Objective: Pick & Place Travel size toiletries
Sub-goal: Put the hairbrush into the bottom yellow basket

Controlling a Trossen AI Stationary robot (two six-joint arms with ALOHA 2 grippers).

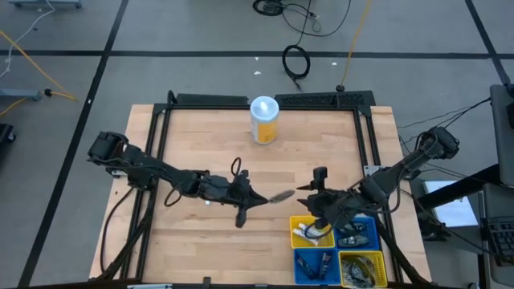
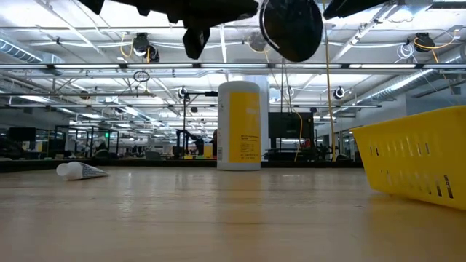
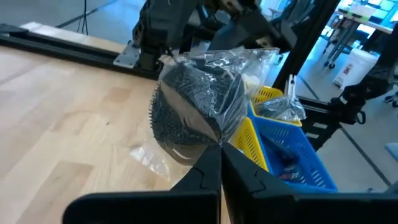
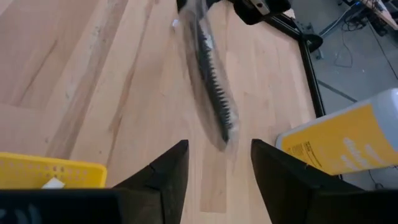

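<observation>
A grey round ribbed packet in clear wrap (image 3: 193,106) is held in the air over the table's middle (image 1: 277,195), and appears high up in the low view (image 2: 291,29). My left gripper (image 3: 221,158) is shut on it. My right gripper (image 4: 217,165) is open and empty just to its right, near the far edge of a yellow basket (image 1: 299,221). It looks at the packet edge-on (image 4: 211,87). A small white tube (image 2: 80,171) lies on its side on the table's left part. My left gripper pinches the packet between its two fingers by the edge of the clear wrap (image 3: 219,140). The fingers come roughly level from the table's left. The packet stands out beyond the fingertips, lifted clear of the table.
A tall yellow-and-white canister with a white lid (image 1: 264,119) stands at the far middle. Yellow and blue baskets (image 1: 369,241) sit at the near right corner, with white tubes (image 1: 309,233) and dark items in them. Bare wood lies between canister and baskets.
</observation>
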